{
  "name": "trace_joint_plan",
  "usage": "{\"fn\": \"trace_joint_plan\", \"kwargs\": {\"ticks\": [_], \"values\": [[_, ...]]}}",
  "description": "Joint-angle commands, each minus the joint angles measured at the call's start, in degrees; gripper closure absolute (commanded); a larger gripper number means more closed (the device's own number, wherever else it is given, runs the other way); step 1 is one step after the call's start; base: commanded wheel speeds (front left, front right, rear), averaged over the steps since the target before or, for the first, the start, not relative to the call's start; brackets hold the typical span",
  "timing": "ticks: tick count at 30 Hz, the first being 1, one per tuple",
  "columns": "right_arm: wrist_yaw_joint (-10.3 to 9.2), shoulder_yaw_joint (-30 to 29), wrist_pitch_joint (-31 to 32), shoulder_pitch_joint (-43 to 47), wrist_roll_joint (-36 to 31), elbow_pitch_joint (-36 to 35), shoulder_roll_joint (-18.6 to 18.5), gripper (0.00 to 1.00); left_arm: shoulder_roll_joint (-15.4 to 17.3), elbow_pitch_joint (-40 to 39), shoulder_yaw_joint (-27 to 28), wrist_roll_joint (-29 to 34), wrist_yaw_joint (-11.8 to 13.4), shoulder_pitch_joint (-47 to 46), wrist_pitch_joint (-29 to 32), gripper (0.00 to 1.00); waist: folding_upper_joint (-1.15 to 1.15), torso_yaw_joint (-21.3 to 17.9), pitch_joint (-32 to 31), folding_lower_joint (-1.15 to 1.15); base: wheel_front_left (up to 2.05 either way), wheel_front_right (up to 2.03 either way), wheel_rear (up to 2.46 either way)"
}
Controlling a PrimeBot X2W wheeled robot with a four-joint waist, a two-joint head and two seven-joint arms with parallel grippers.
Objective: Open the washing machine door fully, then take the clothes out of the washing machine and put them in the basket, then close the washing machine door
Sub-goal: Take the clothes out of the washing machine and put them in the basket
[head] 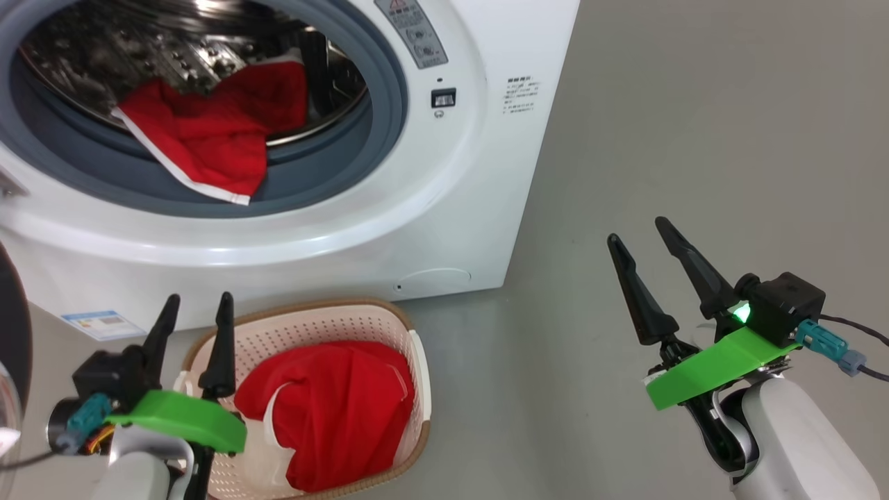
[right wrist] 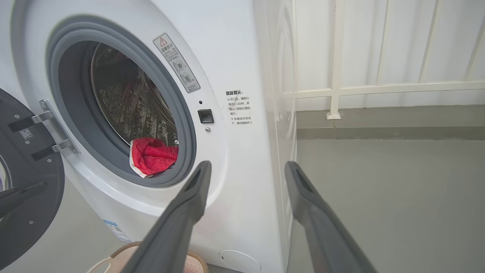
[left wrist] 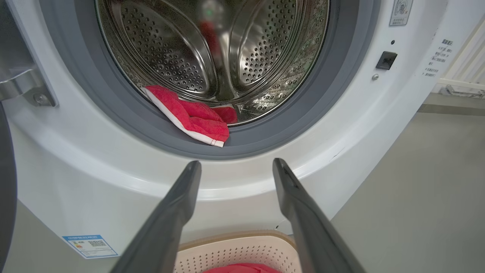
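The white washing machine (head: pixel 444 208) stands with its black door (right wrist: pixel 26 182) swung wide open at the left. A red garment (head: pixel 208 132) with white edging lies at the drum's mouth, draped over the grey rubber ring (left wrist: pixel 265 136). Another red garment (head: pixel 326 410) fills the cream basket (head: pixel 389 319) on the floor in front of the machine. My left gripper (head: pixel 196 298) hovers open over the basket's left rim, nothing between its fingers. My right gripper (head: pixel 637 229) is open and empty over bare floor, to the right of the machine.
Grey floor (head: pixel 694 139) stretches to the right of the machine. A white railing (right wrist: pixel 379 89) runs along the wall behind. A blue label (head: pixel 104 323) sits low on the machine's front, and a round flap (head: pixel 434 280) is near its lower right corner.
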Motion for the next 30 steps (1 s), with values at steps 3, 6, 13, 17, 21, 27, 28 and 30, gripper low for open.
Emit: {"fn": "trace_joint_plan", "kwargs": {"ticks": [3, 6, 13, 17, 21, 27, 28, 30], "values": [[0.09, 1.1, -0.3, 1.0, 0.5, -1.1, -0.4, 0.00, 1.4, -4.3, 2.9, 1.2, 1.3, 1.6, -0.6, 0.00, 0.00, 0.2, -1.3, 0.00, 0.00, 0.00, 0.00], [0.09, 1.1, -0.3, 1.5, 0.6, -1.0, -0.5, 0.00, 1.3, -7.5, 3.7, 1.9, 2.0, 3.6, -0.6, 0.00, 0.00, 0.3, -2.2, 0.00, 0.00, 0.00, 0.00], [0.09, 0.9, -0.3, 2.8, 0.8, -0.8, -0.8, 0.00, 1.4, -13.4, 5.1, 2.5, 3.3, 7.7, -0.6, 0.00, 0.00, 0.7, -3.9, 0.00, 0.00, 0.00, 0.00], [0.09, 0.9, -0.3, 3.2, 0.8, -0.8, -0.8, 0.00, 1.6, -15.9, 5.7, 2.3, 4.1, 9.6, -0.6, 0.00, 0.00, 0.9, -4.6, 0.00, 0.00, 0.00, 0.00], [0.09, 0.8, -0.3, 3.4, 0.8, -0.9, -0.9, 0.00, 1.6, -17.9, 5.8, 2.1, 4.7, 10.7, -0.4, 0.00, 0.00, 1.2, -4.8, 0.00, 0.00, 0.00, 0.00], [0.09, 0.7, -0.3, 3.3, 0.8, -1.2, -1.0, 0.00, 1.5, -19.7, 5.8, 1.9, 5.5, 11.5, -0.3, 0.00, 0.00, 1.3, -4.7, 0.00, 0.00, 0.00, 0.00], [0.09, 0.6, -0.3, 3.3, 0.8, -1.2, -1.0, 0.00, 1.5, -19.9, 5.8, 1.9, 5.6, 11.5, -0.2, 0.00, 0.00, 1.3, -4.7, 0.00, 0.00, 0.00, 0.00], [0.09, 0.6, -0.3, 3.3, 0.8, -1.2, -1.0, 0.00, 1.4, -20.2, 5.8, 1.8, 5.8, 11.6, -0.2, 0.00, 0.00, 1.3, -4.7, 0.00, 0.00, 0.00, 0.00]]}}
